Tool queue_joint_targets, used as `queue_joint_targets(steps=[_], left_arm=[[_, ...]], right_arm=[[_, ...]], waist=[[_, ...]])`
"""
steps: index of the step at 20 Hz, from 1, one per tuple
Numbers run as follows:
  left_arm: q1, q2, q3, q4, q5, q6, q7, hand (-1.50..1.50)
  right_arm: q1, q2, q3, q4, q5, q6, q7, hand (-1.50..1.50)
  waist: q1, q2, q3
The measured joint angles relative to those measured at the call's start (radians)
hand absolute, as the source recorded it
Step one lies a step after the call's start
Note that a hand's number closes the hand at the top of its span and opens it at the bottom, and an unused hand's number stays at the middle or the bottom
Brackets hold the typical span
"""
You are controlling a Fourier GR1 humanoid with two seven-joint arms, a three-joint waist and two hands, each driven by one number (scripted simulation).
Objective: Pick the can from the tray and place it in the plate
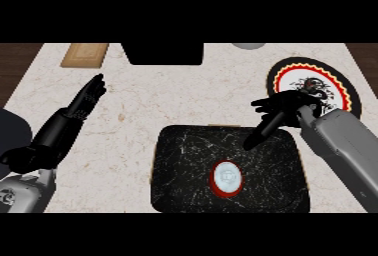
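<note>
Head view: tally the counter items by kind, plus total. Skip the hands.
Can: 1, on the tray
Tray: 1, black
Plate: 1, patterned, far right
Wooden board: 1, far left
Black box: 1, far edge
Grey round object: 1, cut off at the far edge, kind unclear
Dark round object: 1, cut off at the left edge, kind unclear
Total: 7

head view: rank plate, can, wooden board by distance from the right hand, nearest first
1. Plate: just right of and behind the right hand, partly under it in the head view.
2. Can: on the black tray, in front of the hand and to its left.
3. Wooden board: far-left corner of the counter, clearly farthest.
</note>
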Motion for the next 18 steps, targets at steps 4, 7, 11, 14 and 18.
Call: queue_joint_targets(steps=[4, 7, 11, 14, 18], left_arm=[[-0.010, -0.009, 0.011, 0.011, -0.005, -0.007, 0.002, 0.00], [0.012, -0.022, 0.005, -0.008, -0.019, -0.002, 0.003, 0.00], [0.014, -0.024, 0.013, -0.020, -0.028, -0.006, 0.011, 0.00], [0.018, -0.028, 0.022, -0.014, -0.030, -0.017, -0.003, 0.00], [0.023, -0.036, 0.029, -0.028, -0.033, -0.020, 0.009, 0.00]], right_arm=[[-0.002, -0.021, 0.018, 0.035, -0.033, 0.009, -0.021, -1.50], [-0.001, -0.024, 0.031, 0.054, -0.066, 0.018, -0.032, -1.50], [-0.001, -0.021, 0.065, 0.053, -0.100, 0.024, -0.035, -1.50], [-0.001, -0.014, 0.092, 0.053, -0.127, 0.028, -0.038, -1.50], [0.026, 0.009, 0.142, 0.064, -0.138, 0.036, -0.060, -1.50]], waist=[[-0.002, 0.001, 0.001], [0.000, 0.000, 0.001], [-0.001, -0.001, 0.001], [-0.002, -0.001, 0.001], [-0.001, 0.000, 0.001]])
